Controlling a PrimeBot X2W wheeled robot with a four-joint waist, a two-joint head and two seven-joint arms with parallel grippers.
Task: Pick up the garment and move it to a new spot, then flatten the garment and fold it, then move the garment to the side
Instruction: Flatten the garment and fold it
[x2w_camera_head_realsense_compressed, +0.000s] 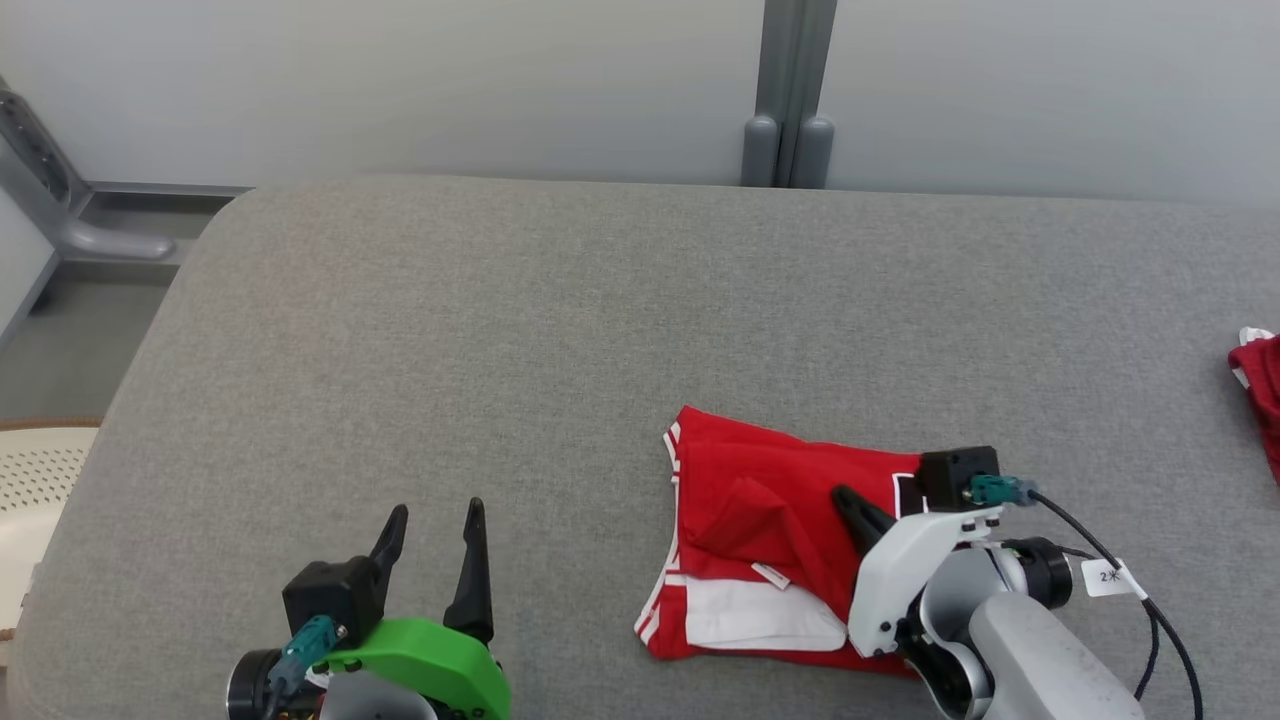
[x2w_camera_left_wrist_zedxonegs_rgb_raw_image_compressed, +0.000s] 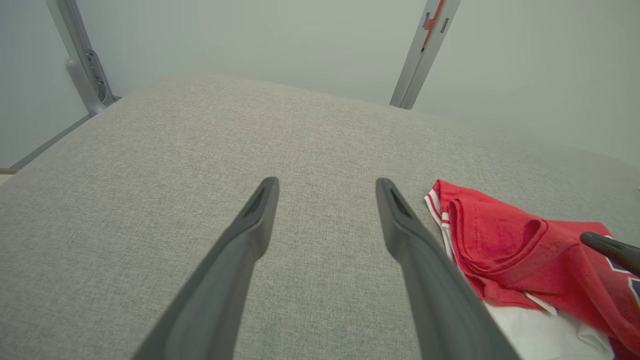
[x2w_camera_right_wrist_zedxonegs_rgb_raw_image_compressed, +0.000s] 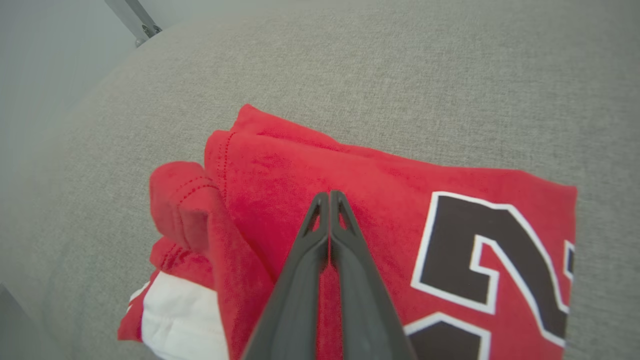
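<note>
The garment (x2w_camera_head_realsense_compressed: 760, 520) is a red jersey with white trim and black numbers, lying folded and bunched on the grey padded table (x2w_camera_head_realsense_compressed: 500, 330) at the front right. My right gripper (x2w_camera_head_realsense_compressed: 845, 495) stands over its right part. In the right wrist view, the right gripper (x2w_camera_right_wrist_zedxonegs_rgb_raw_image_compressed: 329, 195) is shut, fingertips pressed together on the red cloth (x2w_camera_right_wrist_zedxonegs_rgb_raw_image_compressed: 400, 185), with no fold visibly pinched. My left gripper (x2w_camera_head_realsense_compressed: 437, 510) is open at the front left, well clear of the jersey. The left wrist view shows the left gripper (x2w_camera_left_wrist_zedxonegs_rgb_raw_image_compressed: 327, 182) empty over bare table, with the garment (x2w_camera_left_wrist_zedxonegs_rgb_raw_image_compressed: 510, 245) to its right.
A second red cloth (x2w_camera_head_realsense_compressed: 1262, 390) lies at the table's right edge. Grey posts (x2w_camera_head_realsense_compressed: 788, 120) stand behind the far edge against a pale wall. A cream perforated object (x2w_camera_head_realsense_compressed: 40, 470) sits beyond the table's left side.
</note>
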